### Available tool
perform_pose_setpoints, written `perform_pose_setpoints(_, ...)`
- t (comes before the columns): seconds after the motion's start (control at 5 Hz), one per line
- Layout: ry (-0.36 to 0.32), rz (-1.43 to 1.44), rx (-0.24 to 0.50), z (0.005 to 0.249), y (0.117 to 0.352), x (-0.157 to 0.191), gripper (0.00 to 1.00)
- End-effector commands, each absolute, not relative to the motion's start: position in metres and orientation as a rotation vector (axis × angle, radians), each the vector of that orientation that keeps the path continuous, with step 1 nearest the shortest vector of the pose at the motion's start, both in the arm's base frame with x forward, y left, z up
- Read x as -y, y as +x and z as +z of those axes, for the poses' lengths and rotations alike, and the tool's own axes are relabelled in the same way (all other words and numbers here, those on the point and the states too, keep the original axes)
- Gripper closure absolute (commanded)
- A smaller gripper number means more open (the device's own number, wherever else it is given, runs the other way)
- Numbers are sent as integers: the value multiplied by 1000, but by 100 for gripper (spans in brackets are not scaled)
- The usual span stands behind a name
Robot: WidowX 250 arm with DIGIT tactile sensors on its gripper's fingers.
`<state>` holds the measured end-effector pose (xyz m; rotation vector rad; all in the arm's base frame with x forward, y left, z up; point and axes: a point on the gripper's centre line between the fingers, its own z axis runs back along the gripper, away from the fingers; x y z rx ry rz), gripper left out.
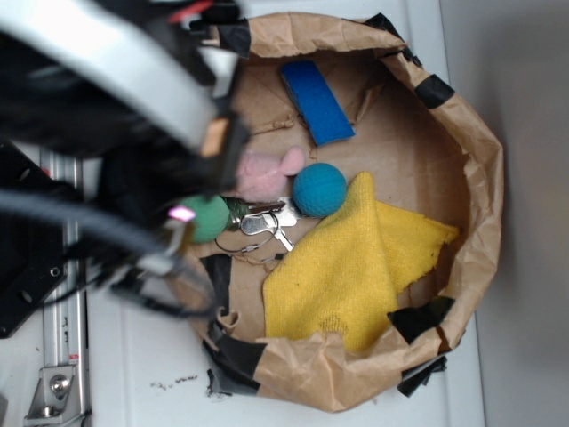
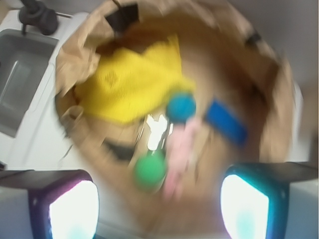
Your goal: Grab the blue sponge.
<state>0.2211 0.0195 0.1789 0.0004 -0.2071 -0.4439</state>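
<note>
Hovering above the 9 o'clock rim of the brown paper container (image 1: 480, 178), the gripper (image 2: 158, 204) carries nothing: the wrist view shows its 2 fingers (image 2: 70, 209) spread wide at the lower corners with only open space between them.

1. Target: the blue sponge (image 1: 317, 101) lies flat on the container floor at about 12 o'clock in the exterior view, just beside the back wall, clear of other items. In the blurred wrist view it appears at about 3 o'clock of centre.
2. Obstacles: the pink plush toy (image 1: 264, 173), teal ball (image 1: 319, 189), green ball (image 1: 208, 218) and keys (image 1: 265, 224) cluster near centre; the yellow cloth (image 1: 351, 267) covers the 5 o'clock area.
3. Assessment: the open stance suits an approach; the sponge's thin, flat profile likely demands a low descent across its narrow width.
</note>
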Motion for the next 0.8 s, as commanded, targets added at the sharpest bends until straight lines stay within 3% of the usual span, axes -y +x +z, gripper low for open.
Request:
perform_pose_setpoints(0.0,27,-683,217,130,257,-39,0)
perform_pose_setpoints(0.2,96,-774,153,103,256,-43,0)
perform_pose_setpoints(0.4,112,-840,79,81,253,-48,0)
perform_pose_setpoints(0.6,144,-848,57,78,265,-69,0)
